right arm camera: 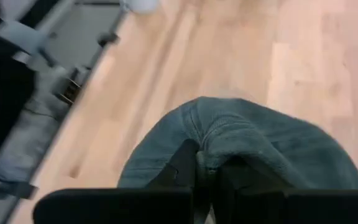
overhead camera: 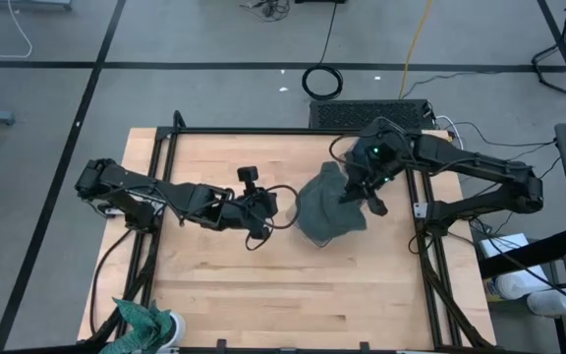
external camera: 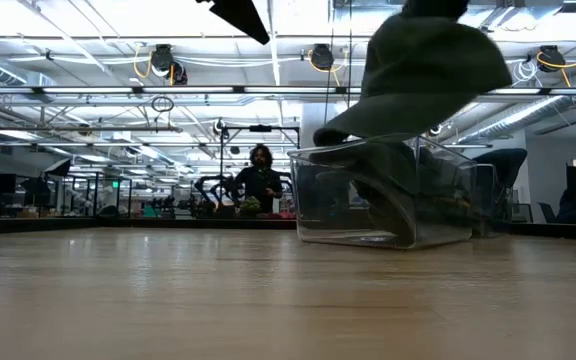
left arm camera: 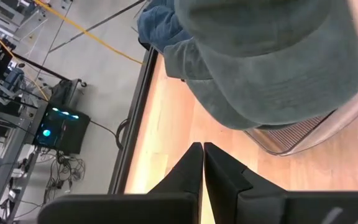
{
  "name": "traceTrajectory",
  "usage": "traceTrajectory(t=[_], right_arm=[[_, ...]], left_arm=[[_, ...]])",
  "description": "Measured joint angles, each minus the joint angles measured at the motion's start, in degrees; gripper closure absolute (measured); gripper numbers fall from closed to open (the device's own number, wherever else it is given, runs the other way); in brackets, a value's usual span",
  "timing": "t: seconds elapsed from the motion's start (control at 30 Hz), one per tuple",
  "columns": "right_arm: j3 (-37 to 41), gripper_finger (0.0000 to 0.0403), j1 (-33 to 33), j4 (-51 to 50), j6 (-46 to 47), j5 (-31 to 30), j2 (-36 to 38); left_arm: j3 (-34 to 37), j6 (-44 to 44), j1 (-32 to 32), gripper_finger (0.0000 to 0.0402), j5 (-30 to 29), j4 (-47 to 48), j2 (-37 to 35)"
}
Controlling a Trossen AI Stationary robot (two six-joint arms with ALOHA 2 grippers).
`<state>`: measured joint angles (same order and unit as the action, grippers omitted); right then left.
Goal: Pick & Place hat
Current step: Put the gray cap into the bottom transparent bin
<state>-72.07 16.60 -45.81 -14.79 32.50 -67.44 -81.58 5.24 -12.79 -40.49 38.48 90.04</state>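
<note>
Two end effectors, one hat (overhead camera: 328,206): my right end effector (right arm camera: 205,163) pinches its crown, hanging it directly over the clear bin (external camera: 388,195) near the table's middle; my left end effector (left arm camera: 202,168) waits pressed together beside it.

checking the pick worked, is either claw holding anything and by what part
The right claw is shut on the hat, pinching a fold of its fabric from above. The left claw is shut and holds nothing.
</note>
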Motion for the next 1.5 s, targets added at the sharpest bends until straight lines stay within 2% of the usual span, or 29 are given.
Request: traceTrajectory(t=[0.27, 0.43, 0.6, 0.83, 1.0, 1.1, 1.17, 1.5], right_arm=[[5.2, 0.0395, 0.3, 2.3, -4.1, -7.1, 0.0], [9.0, 0.0395, 0.3, 4.5, -5.9, -8.2, 0.0], [14.8, 0.0395, 0.3, 5.7, -8.7, -14.6, 0.0], [26.4, 0.0394, 0.7, 16.7, -12.5, -16.4, 0.0], [30.6, 0.0391, 0.4, 22.2, -9.2, -24.2, 0.1], [30.3, 0.0374, 0.5, 22.5, -7.1, -30.5, 0.3], [29.8, 0.0353, 0.5, 22.3, -5.0, -32.6, 0.6], [26.2, 0.0222, -1.6, 18.8, 2.1, -32.7, 4.9]], left_arm=[[0.0, 0.0, 0.0, 0.0380, 0.0, 0.1, 0.0], [0.0, -0.1, 0.0, 0.0380, 0.0, 0.1, 0.0], [0.0, -0.2, 0.0, 0.0380, 0.0, 0.1, 0.0], [0.0, -0.5, 0.0, 0.0380, 0.0, 0.1, 0.0], [0.0, -0.5, 0.0, 0.0380, 0.0, 0.1, 0.0], [0.0, -0.6, 0.0, 0.0380, 0.0, 0.1, 0.0], [0.0, -0.7, 0.0, 0.0380, 0.0, 0.3, 0.0], [0.0, -1.1, 0.0, 0.0380, 0.0, 0.5, 0.1]])
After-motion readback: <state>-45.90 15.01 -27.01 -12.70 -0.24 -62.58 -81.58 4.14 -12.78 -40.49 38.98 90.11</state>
